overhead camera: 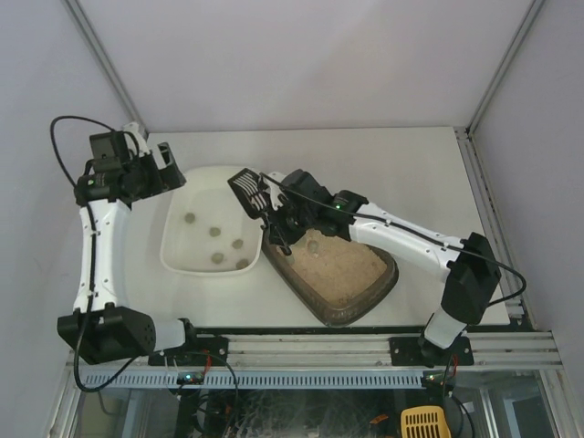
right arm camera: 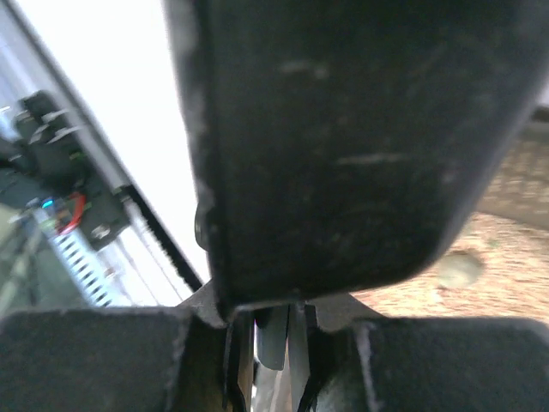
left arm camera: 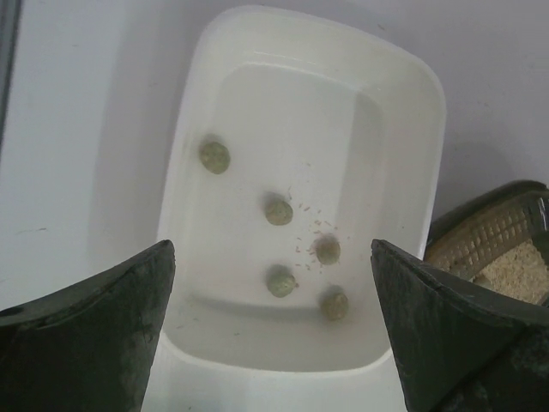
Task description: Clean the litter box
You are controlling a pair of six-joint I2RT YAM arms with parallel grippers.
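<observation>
The dark grey-brown litter box (overhead camera: 388,274) holds beige litter and sits right of centre; its corner shows in the left wrist view (left arm camera: 480,215). A pale clump (overhead camera: 312,245) lies in the litter and shows in the right wrist view (right arm camera: 461,269). My right gripper (overhead camera: 276,219) is shut on the handle of the black slotted scoop (overhead camera: 245,187), whose head hangs above the gap between the two trays. The handle (right arm camera: 343,129) fills the right wrist view over my right gripper (right arm camera: 274,343). My left gripper (overhead camera: 173,169) is open and empty above the white tray's far left corner, also seen from its wrist (left arm camera: 270,343).
A plain white tray (overhead camera: 173,246) lies left of the litter box and holds several greenish clumps (left arm camera: 279,210) and scattered grains. White walls close in the table on three sides. The metal rail (overhead camera: 319,351) with the arm bases runs along the near edge.
</observation>
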